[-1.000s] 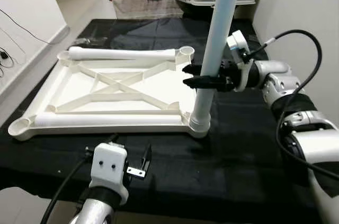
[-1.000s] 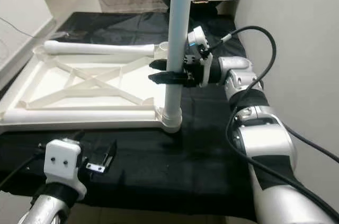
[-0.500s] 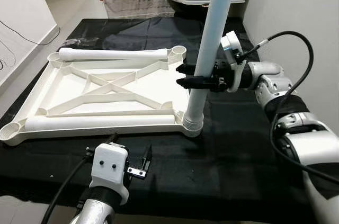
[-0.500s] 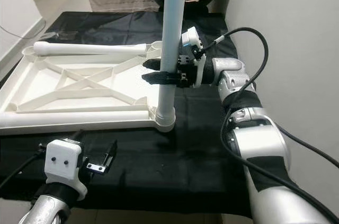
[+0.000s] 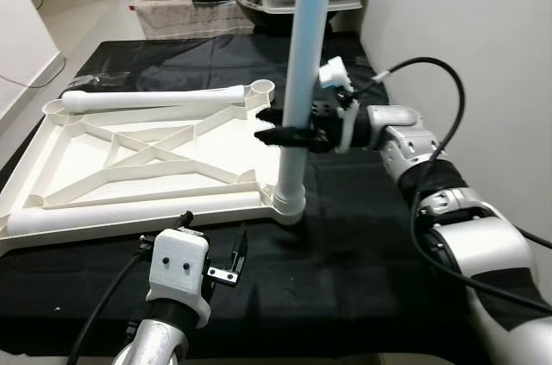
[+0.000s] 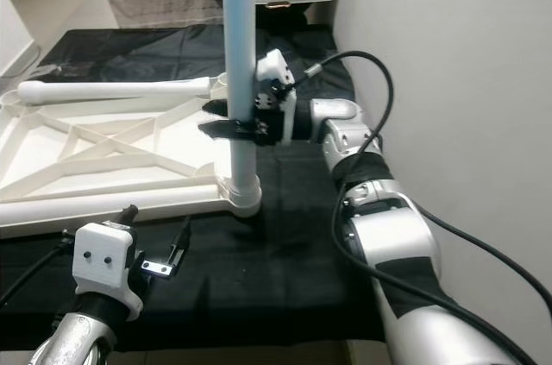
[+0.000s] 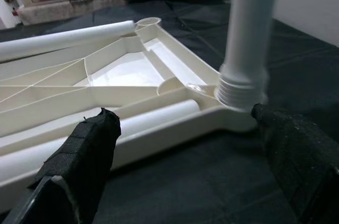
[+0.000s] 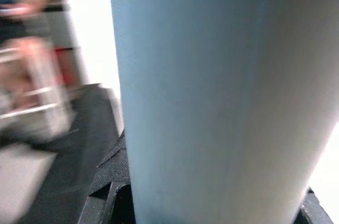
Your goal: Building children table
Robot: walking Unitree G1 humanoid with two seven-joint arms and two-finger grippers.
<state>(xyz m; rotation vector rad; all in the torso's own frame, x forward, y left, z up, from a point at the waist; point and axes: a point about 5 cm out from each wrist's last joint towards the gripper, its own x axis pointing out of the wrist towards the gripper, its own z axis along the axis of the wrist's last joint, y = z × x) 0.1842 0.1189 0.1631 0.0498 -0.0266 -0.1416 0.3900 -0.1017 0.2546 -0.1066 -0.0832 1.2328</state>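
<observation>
Right gripper [image 5: 274, 128] still around upright leg [image 5: 297, 97]

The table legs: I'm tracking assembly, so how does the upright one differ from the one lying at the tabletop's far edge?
The upright leg stands in the near right corner socket; the lying leg rests flat.
The right gripper clamps the upright leg; nothing touches the lying leg.
Both are pale round tubes on the white tabletop.

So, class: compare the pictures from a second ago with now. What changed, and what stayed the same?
The whole picture has slid sideways, so the head camera moved, not the parts. The right gripper stays clamped on the upright table leg, still seated in the corner socket of the upturned tabletop. The left gripper still hovers open by the near edge. Two loose legs still lie on the tabletop.
</observation>
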